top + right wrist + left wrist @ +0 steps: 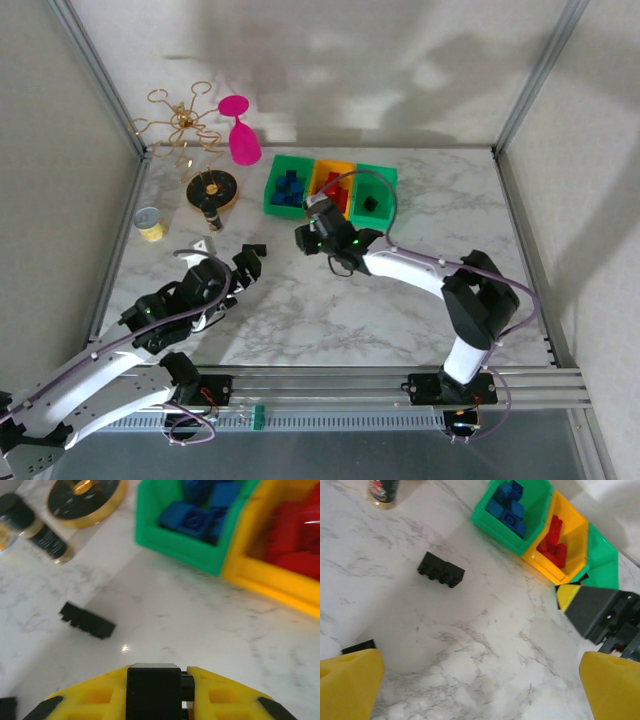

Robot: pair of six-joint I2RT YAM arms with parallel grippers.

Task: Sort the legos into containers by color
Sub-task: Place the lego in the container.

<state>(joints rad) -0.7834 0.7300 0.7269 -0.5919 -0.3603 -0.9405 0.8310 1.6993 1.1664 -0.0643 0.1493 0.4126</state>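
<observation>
Right wrist view: yellow fingers (90,702) of the right gripper (155,695) pinched narrow on a black brick (152,690). Its flat face is toward the lens and its studs poke sideways to the right against one finger; long axis not readable, seen end-on. It is held above bare marble table (200,630), short of the bins. Ahead and left, a loose black brick (87,621) lies on its side, studs pointing sideways, long axis running upper left to lower right. Beyond, left green bin (150,525) holds blue bricks (192,517); touching it, the yellow-orange bin (250,575) holds red bricks (295,535). Top external view: right green bin (388,178) at the row's far end, one black brick inside (370,203). Left wrist view: left gripper (480,690), fingers (347,680) spread wide with nothing between, high over the table, well apart from the loose brick. Spice jar (150,223) stands near the top edge.
</observation>
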